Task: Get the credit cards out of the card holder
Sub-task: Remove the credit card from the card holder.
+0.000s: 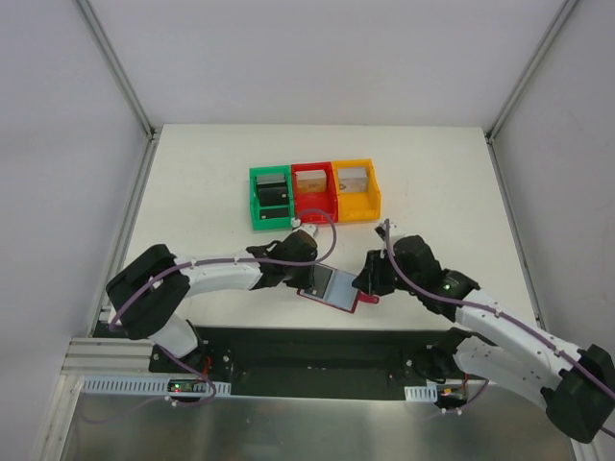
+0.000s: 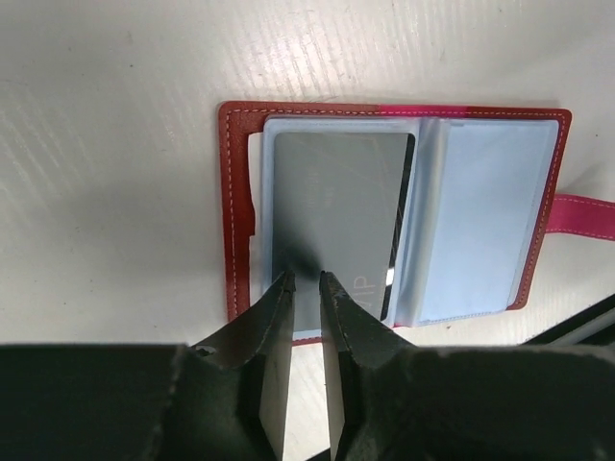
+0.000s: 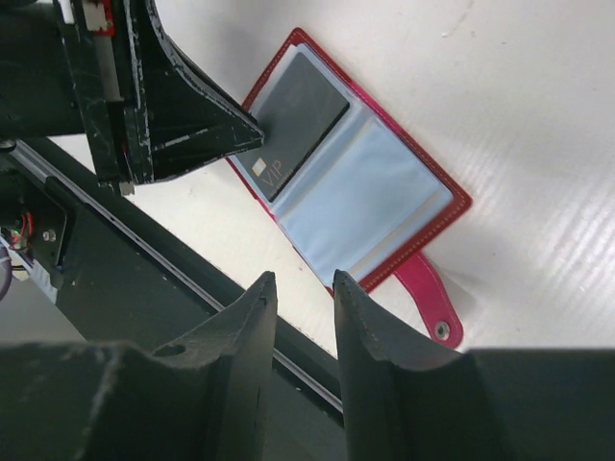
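Left gripper [image 2: 306,280]: lower centre of the left wrist view, fingers a narrow slit apart over the card's near edge; whether they pinch it cannot be told.
Right gripper [image 3: 301,283]: bottom of its own view, fingers apart and empty, short of the holder.
Credit card [image 2: 336,211]: grey, flat on the left leaf; likely light, stiff and slick, best taken by that exposed near edge.
Card holder [image 2: 238,202]: open on the table [image 2: 115,144], mid-frame; soft, light, may drag along.
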Robot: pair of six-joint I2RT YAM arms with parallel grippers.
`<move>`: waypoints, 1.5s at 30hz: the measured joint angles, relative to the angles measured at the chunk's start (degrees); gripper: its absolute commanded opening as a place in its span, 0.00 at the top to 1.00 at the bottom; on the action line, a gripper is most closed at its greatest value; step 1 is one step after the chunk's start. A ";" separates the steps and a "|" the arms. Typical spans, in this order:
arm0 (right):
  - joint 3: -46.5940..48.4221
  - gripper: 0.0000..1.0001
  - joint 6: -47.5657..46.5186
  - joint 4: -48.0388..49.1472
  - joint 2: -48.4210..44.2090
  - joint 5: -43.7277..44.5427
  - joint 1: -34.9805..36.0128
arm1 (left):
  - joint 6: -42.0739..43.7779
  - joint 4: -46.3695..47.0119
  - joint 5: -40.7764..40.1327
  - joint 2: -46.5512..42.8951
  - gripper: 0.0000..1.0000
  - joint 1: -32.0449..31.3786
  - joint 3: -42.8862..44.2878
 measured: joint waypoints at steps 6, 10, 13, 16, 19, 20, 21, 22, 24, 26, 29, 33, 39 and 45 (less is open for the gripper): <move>1.46 0.68 1.70 5.75 9.51 -2.21 0.15 | -1.33 1.01 -0.31 -3.37 0.91 0.00 -3.96; 1.70 0.67 2.12 8.33 15.06 -2.43 0.17 | -2.27 1.51 -1.33 -5.11 0.94 0.02 -6.34; 2.16 0.66 2.12 9.60 18.27 -1.92 0.20 | -2.91 2.58 -1.73 -6.93 0.91 0.00 -8.37; 3.34 0.65 2.12 10.49 20.81 -0.66 0.15 | -3.63 2.40 -2.58 -10.75 0.84 0.00 -11.39; 5.97 0.64 2.03 11.30 24.26 0.35 -0.11 | -4.07 2.10 -3.54 -16.70 0.74 0.00 -14.23; 6.97 0.63 1.86 11.91 25.66 0.70 -0.24 | -4.22 2.01 -3.89 -18.67 0.72 0.00 -14.88; 8.02 0.63 1.73 12.55 27.15 0.87 -0.37 | -4.48 2.01 -4.44 -21.27 0.69 0.00 -15.74; 9.05 0.62 1.57 13.11 28.61 1.01 -0.48 | -4.81 2.01 -4.94 -23.93 0.68 0.00 -16.59; 10.93 0.60 1.16 14.14 31.34 1.03 -0.63 | -5.16 1.40 -6.14 -28.87 0.66 0.00 -17.86; 12.28 0.58 0.74 14.95 33.64 1.01 -0.70 | -5.33 0.39 -7.65 -32.48 0.64 0.00 -18.38; 14.01 0.58 -0.04 15.50 36.70 0.96 -0.70 | -5.51 -1.14 -9.44 -35.41 0.63 0.04 -18.64; 15.74 0.57 -1.75 15.87 39.71 0.72 -0.70 | -5.70 -2.45 -10.29 -37.51 0.63 1.09 -19.41; 17.31 0.52 -5.31 16.06 43.52 0.46 0.20 | -5.75 -3.76 -10.43 -37.59 0.63 2.23 -19.54; 18.75 0.51 -7.56 16.09 46.45 0.02 1.51 | -5.77 -3.98 -10.43 -37.59 0.63 2.25 -20.11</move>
